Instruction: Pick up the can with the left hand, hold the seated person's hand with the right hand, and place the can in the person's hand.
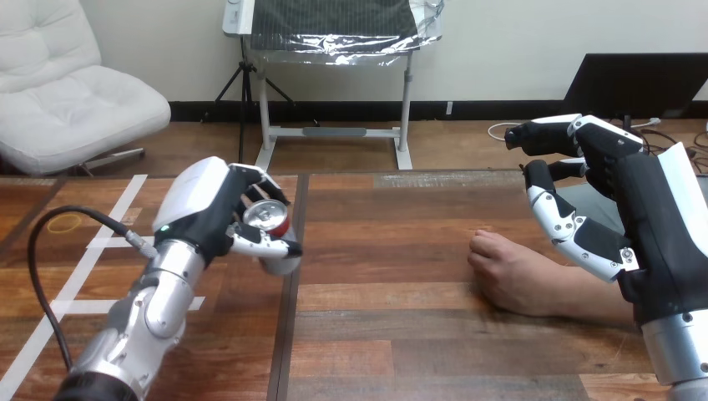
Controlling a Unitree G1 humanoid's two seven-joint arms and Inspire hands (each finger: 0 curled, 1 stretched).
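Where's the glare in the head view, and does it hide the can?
Head view: a bright highlight sits on the lid of the red-and-silver metal can, whose rim reads clearly; the left robot hand curled round it, not glare, hides most of its body; the brown wooden table has a soft sheen, none over the person's hand.

The can (267,219) has a shiny metal top. The left hand (199,205) and right hand (626,200) wear smooth, glossy white shells over matt black parts. The tabletop (401,317) is grained, low-sheen wood.
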